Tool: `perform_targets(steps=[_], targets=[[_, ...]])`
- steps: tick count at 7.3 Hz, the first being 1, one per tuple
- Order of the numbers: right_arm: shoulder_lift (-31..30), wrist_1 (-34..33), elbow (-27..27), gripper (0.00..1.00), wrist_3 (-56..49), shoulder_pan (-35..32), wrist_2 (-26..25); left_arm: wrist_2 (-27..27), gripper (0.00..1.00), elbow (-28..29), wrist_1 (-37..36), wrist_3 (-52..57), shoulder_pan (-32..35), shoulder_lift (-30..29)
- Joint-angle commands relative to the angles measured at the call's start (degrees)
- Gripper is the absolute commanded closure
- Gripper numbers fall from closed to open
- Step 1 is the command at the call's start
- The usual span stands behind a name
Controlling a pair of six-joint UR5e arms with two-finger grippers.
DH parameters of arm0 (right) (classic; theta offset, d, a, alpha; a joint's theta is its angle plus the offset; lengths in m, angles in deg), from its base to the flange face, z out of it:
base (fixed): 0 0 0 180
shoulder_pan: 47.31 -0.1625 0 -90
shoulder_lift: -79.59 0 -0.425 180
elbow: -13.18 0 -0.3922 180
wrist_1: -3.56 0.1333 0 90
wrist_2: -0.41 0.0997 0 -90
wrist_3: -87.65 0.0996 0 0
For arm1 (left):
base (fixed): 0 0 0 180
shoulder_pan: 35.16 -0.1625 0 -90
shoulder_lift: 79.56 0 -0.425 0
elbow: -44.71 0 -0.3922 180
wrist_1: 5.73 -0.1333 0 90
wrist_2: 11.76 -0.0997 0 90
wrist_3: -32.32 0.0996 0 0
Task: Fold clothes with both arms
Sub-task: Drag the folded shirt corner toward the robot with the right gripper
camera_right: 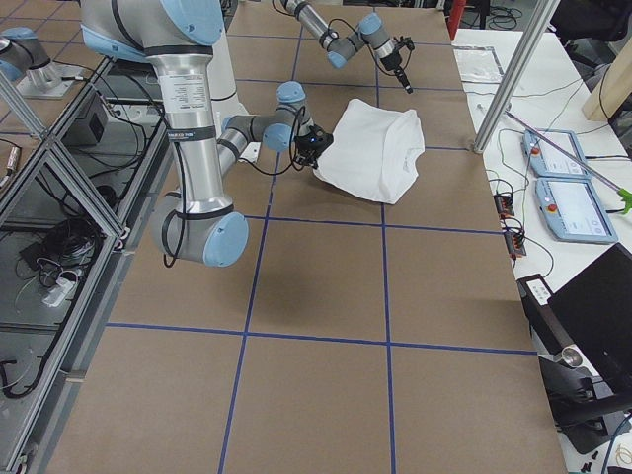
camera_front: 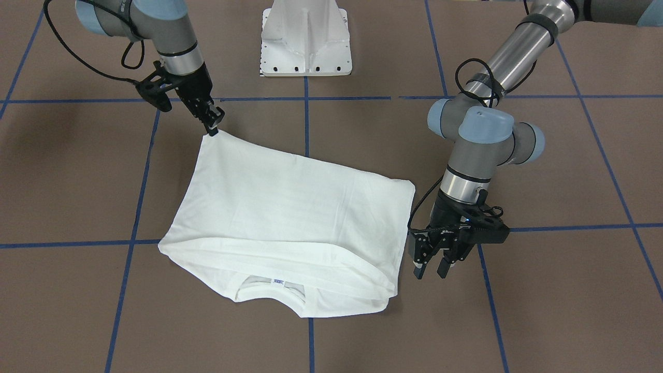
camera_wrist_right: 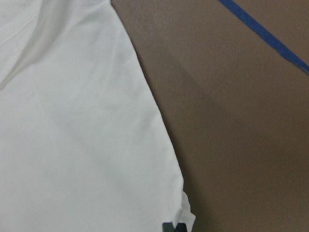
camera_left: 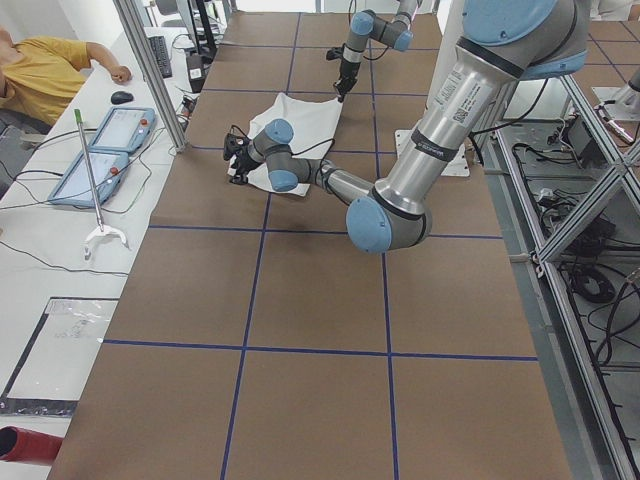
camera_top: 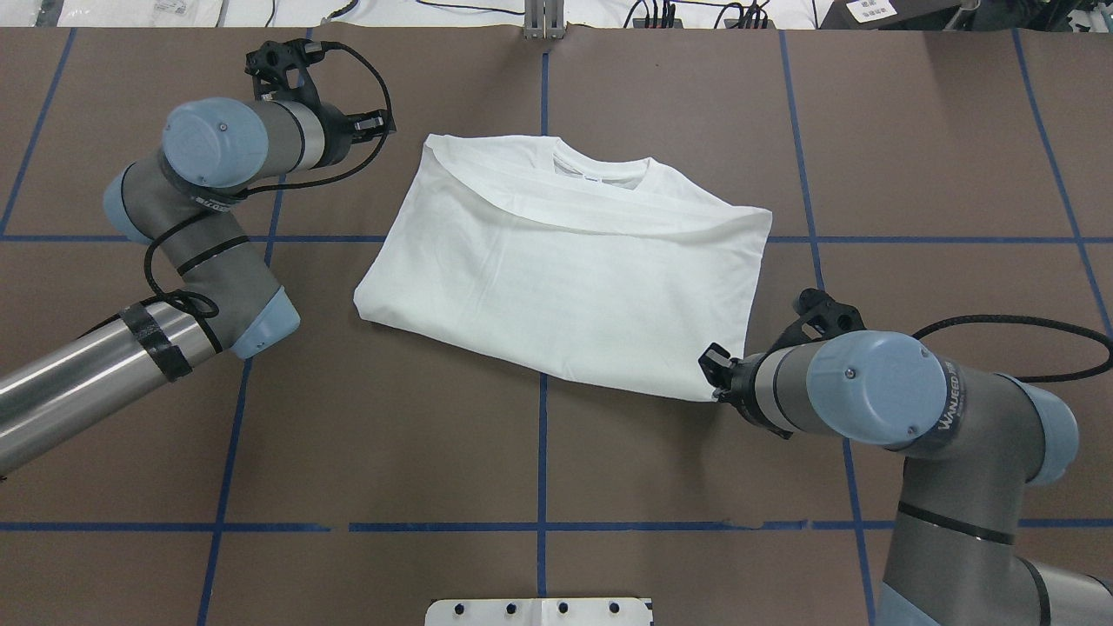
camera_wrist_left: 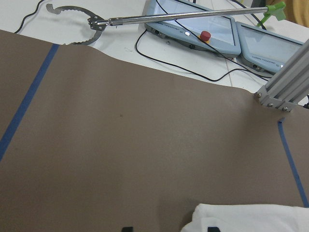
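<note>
Shirt point(camera_front: 290, 207) lies half-folded; front-facing view: right gripper point(camera_front: 213, 126) pinches its 11 o'clock corner; left gripper point(camera_front: 430, 272), spread at 4 o'clock, likely grasps next.

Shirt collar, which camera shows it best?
Front-facing view: the collar lies nearest that camera, its tag visible. Overhead shows it smaller, at the far edge of the shirt. Side views render it tiny; the wrist cameras catch only plain cloth.

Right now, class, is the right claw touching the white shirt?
Touching. The front-facing view shows the right claw pinching a raised corner of the white shirt.
</note>
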Motion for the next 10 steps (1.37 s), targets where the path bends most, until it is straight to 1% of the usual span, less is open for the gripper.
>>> perform_targets(steps=[1, 2, 3, 4, 5, 6, 7, 8, 9, 10], targets=[[-0.9, -8.0, -7.3, 1.0, 0.2, 8.9, 1.4, 1.9, 0.0, -0.4, 0.0, 0.1, 0.0, 0.1], [-2.0, -9.9, -9.2, 1.0, 0.2, 14.2, 1.3, 2.2, 0.0, -0.5, 0.9, -0.1, -0.1, 2.1], [-3.0, -10.3, -11.4, 1.0, 0.3, 18.0, 1.3, 2.1, 0.0, -2.7, 2.3, -0.5, -0.1, 2.6], [-5.1, -10.3, -13.7, 0.61, 0.5, 21.7, 0.8, 2.1, 0.0, -4.5, 2.5, -0.4, -0.1, 4.0], [-6.0, -10.3, -13.9, 0.01, 0.9, 23.6, -0.5, 2.2, 0.0, -6.2, 2.4, -0.4, -0.2, 5.3], [-6.0, -10.3, -14.5, 0.0, 0.9, 23.6, -1.7, 2.7, 0.0, -9.1, 2.2, -0.6, -0.8, 7.5], [-5.5, -10.3, -15.1, 0.0, 1.0, 20.6, -3.2, 5.8, 0.0, -11.6, 1.9, -3.2, -1.0, 7.9], [-2.4, -10.2, -14.6, 0.0, 1.0, 15.5, -5.3, 11.5, 0.0, -14.6, 1.9, -12.1, -2.6, 8.9], [1.7, -10.2, -11.5, 0.0, 0.1, 7.8, -5.7, 11.5, 0.0, -17.5, 1.6, -19.3, -6.3, 11.1], [5.1, -9.9, -7.7, 0.0, -2.0, 2.6, -5.5, 10.2, 0.0, -22.3, 1.5, -25.8, -9.7, 13.6]])
